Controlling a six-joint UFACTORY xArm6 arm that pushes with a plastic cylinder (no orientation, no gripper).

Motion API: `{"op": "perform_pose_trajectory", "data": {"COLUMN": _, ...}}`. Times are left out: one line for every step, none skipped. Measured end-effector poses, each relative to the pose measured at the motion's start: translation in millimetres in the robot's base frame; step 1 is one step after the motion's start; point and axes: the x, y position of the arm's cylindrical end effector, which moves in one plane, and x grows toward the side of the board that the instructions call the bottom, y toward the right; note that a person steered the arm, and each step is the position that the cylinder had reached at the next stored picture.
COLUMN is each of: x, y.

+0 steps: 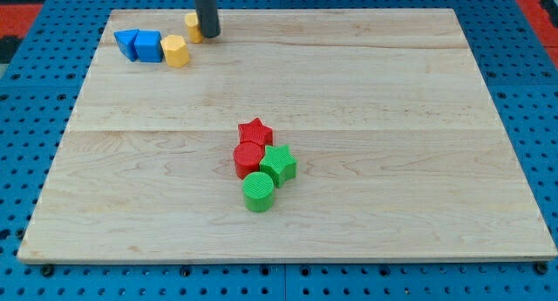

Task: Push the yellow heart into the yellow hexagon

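Observation:
The yellow heart [192, 25] lies near the view's top left on the wooden board [392, 118], partly hidden by my rod. My tip [208, 34] touches the heart's right side. The yellow hexagon [176, 51] sits just below and left of the heart, a small gap between them.
Two blue blocks, a wedge-like blue block [128, 43] and a blue cube [148, 46], sit left of the hexagon, touching it. Mid-board is a cluster: a red star [255, 132], a red cylinder [248, 159], a green star [279, 164] and a green cylinder [258, 192].

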Motion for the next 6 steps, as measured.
{"op": "perform_pose_trajectory", "data": {"x": -17.6, "y": -9.3}}
{"op": "perform_pose_trajectory", "data": {"x": -37.5, "y": -17.2}}
{"op": "perform_pose_trajectory", "data": {"x": -9.8, "y": -42.3}}
{"op": "perform_pose_trajectory", "data": {"x": 31.3, "y": -70.3}}
{"op": "perform_pose_trajectory", "data": {"x": 35.3, "y": -69.1}}
{"op": "perform_pose_trajectory", "data": {"x": -18.5, "y": -65.0}}
